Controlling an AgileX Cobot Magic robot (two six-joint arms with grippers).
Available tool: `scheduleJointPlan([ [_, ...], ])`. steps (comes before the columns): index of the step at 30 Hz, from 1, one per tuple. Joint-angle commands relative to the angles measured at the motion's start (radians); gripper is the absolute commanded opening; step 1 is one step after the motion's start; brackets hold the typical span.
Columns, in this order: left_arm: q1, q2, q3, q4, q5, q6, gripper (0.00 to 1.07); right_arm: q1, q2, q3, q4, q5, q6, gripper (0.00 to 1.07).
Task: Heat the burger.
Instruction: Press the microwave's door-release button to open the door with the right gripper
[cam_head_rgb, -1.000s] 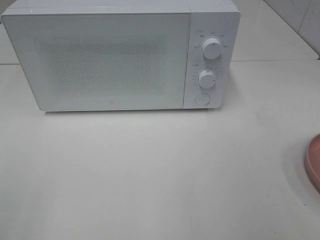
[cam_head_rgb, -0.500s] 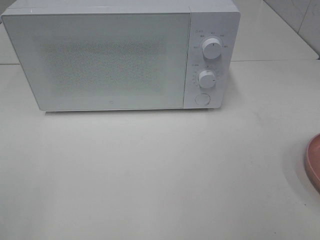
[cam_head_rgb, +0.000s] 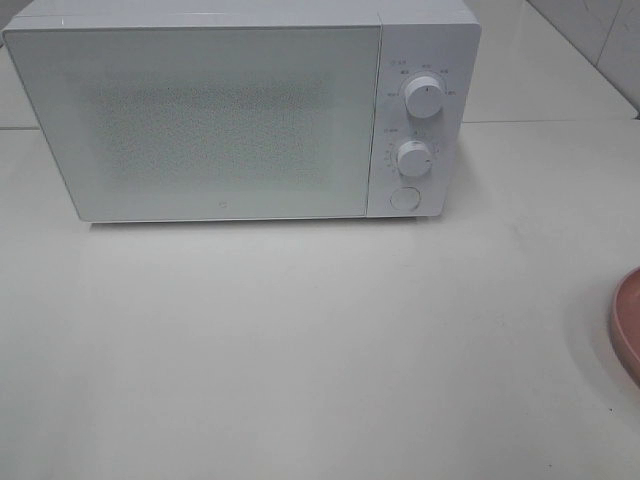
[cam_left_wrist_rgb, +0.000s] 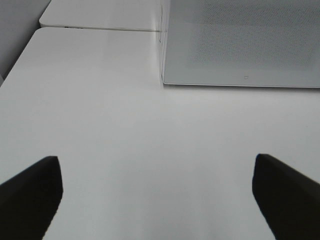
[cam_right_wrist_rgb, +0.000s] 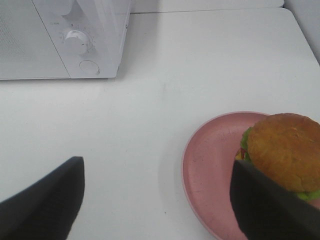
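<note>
The burger (cam_right_wrist_rgb: 285, 152), with a golden-brown bun and green lettuce, sits on a pink round plate (cam_right_wrist_rgb: 212, 167) in the right wrist view. Only the plate's edge (cam_head_rgb: 628, 325) shows at the right border of the high view. The white microwave (cam_head_rgb: 240, 110) stands at the back with its door shut. My right gripper (cam_right_wrist_rgb: 157, 205) is open, its dark fingers (cam_right_wrist_rgb: 47, 200) spread wide, one of them in front of the burger's near side. My left gripper (cam_left_wrist_rgb: 157, 192) is open and empty over bare table in front of the microwave's left corner (cam_left_wrist_rgb: 165, 75). Neither gripper shows in the high view.
The microwave has two round knobs (cam_head_rgb: 424, 98) (cam_head_rgb: 414, 158) and a round button (cam_head_rgb: 404, 198) on its right panel, also visible in the right wrist view (cam_right_wrist_rgb: 77, 41). The white table (cam_head_rgb: 300, 340) stretches in front of it. A tiled wall (cam_head_rgb: 600, 40) rises at the back right.
</note>
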Motion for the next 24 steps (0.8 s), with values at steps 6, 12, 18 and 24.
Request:
scheduleJointPlan([
  [6, -0.004, -0.02, 0.0, -0.007, -0.008, -0.004, 0.98, -0.004, 0.169, -0.007, 0.002, -0.195, 0.008, 0.74],
  [12, -0.004, -0.02, 0.0, -0.007, -0.008, -0.004, 0.98, -0.004, 0.286, -0.007, 0.002, -0.287, 0.008, 0.74],
  [18, -0.004, -0.02, 0.0, -0.007, -0.008, -0.004, 0.98, -0.004, 0.384, -0.007, 0.003, -0.351, 0.008, 0.74],
  [24, -0.004, -0.02, 0.0, -0.007, -0.008, -0.004, 0.98, -0.004, 0.508, -0.007, 0.003, -0.441, 0.009, 0.74],
])
